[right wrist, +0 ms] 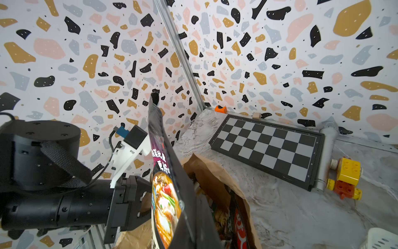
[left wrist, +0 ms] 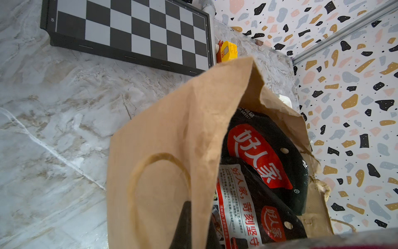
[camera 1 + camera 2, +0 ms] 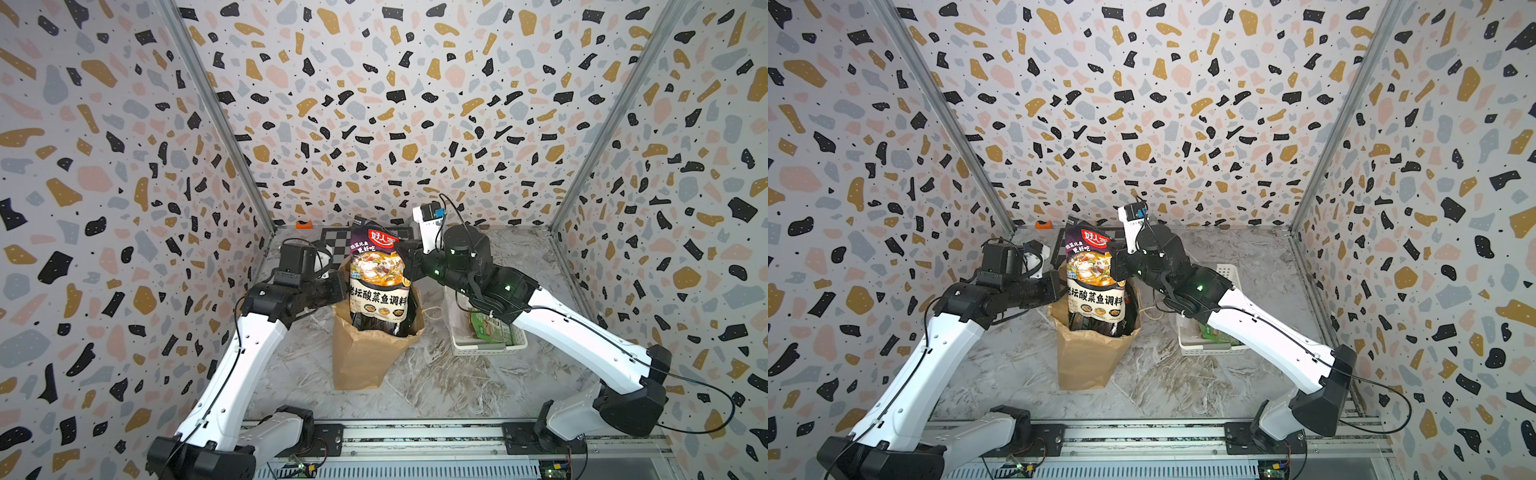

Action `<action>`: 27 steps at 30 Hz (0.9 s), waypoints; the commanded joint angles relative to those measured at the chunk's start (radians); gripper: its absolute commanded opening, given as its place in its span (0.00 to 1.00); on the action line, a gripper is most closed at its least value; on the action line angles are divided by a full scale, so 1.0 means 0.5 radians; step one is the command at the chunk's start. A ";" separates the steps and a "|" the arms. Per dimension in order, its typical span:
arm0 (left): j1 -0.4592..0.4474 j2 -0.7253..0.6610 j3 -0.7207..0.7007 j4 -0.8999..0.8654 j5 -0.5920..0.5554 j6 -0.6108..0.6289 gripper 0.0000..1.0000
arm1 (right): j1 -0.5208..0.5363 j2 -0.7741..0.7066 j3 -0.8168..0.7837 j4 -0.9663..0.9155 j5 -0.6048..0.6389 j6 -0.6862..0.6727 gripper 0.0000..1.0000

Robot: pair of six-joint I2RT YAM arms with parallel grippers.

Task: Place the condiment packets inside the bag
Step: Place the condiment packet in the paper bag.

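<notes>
The marble-look table (image 3: 440, 374) lies open in front of the bag (image 3: 365, 357) and to its left. The bag is creased brown paper and stands upright mid-table. The left gripper (image 3: 343, 286) is pinched tight on its left rim. A big glossy packet (image 3: 376, 282) stands upright with its lower end in the bag's mouth and most of it above the rim. The right gripper (image 3: 409, 268) is clamped on its right edge. Black-red packets (image 2: 265, 155) already lie inside. Near the bag's right, a white basket (image 3: 490, 351) holds a green packet (image 3: 490, 328).
</notes>
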 commanded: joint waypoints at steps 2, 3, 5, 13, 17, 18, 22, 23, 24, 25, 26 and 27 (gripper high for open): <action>-0.016 -0.060 0.119 0.064 0.041 -0.060 0.00 | -0.006 -0.080 0.211 0.043 0.146 -0.065 0.00; -0.021 -0.062 0.134 0.068 0.040 -0.071 0.00 | -0.006 -0.095 0.237 0.032 0.175 -0.092 0.00; -0.037 -0.062 0.153 0.083 0.034 -0.095 0.00 | -0.006 -0.134 0.260 0.027 0.198 -0.122 0.00; -0.102 -0.029 0.044 0.183 0.006 -0.112 0.00 | 0.003 -0.180 0.214 0.110 -0.144 0.150 0.00; -0.102 -0.024 0.025 0.177 -0.016 -0.093 0.00 | 0.020 -0.158 0.139 0.241 -0.302 0.341 0.00; -0.102 -0.028 0.026 0.173 -0.034 -0.082 0.00 | 0.027 -0.163 0.099 0.296 -0.331 0.394 0.00; -0.102 -0.046 0.045 0.142 -0.064 -0.045 0.00 | 0.046 -0.199 -0.065 0.497 -0.310 0.516 0.00; -0.102 -0.053 0.046 0.138 -0.076 -0.038 0.00 | 0.054 -0.201 -0.112 0.539 -0.299 0.545 0.00; -0.102 -0.059 0.044 0.138 -0.087 -0.033 0.00 | 0.056 -0.202 -0.147 0.585 -0.294 0.581 0.00; -0.102 -0.063 0.041 0.139 -0.094 -0.026 0.00 | 0.058 -0.200 -0.183 0.630 -0.299 0.628 0.00; -0.102 -0.064 0.038 0.136 -0.096 -0.022 0.00 | 0.060 -0.195 -0.219 0.684 -0.312 0.675 0.00; -0.102 -0.062 0.034 0.133 -0.091 -0.018 0.00 | 0.063 -0.188 -0.240 0.724 -0.321 0.714 0.00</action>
